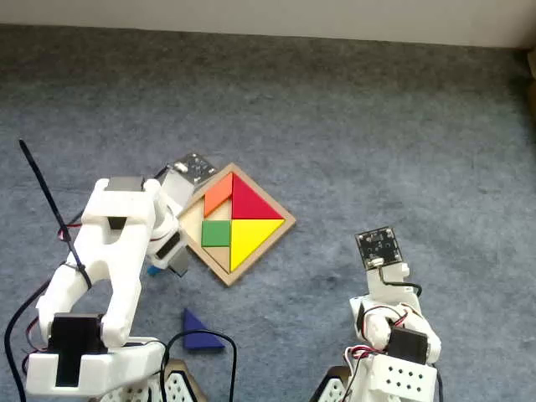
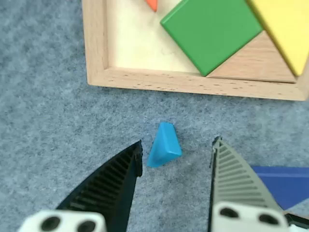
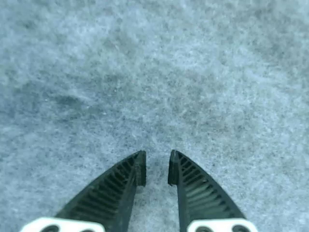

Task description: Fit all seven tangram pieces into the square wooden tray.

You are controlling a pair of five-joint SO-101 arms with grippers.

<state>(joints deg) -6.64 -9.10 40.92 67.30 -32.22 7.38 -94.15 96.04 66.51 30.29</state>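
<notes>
Your left tool (image 2: 177,143), empty and wide open, straddles the light blue triangle (image 2: 164,145) beside the tray (image 2: 96,43) so closing will pinch it.

Small triangle (image 2: 164,145) beside tray (image 2: 193,83), between left gripper (image 2: 177,143) jaws; larger triangle (image 2: 285,181) nearby.

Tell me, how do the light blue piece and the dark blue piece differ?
Shade: the light blue piece is pale, the dark blue piece navy.
Pose: the light blue piece looks tipped on edge; the dark blue piece lies flat.
Place: the light blue piece sits inside the open left end effector, beside the tray; the dark blue piece lies farther off.
Both rest on the carpet, outside the tray.
</notes>
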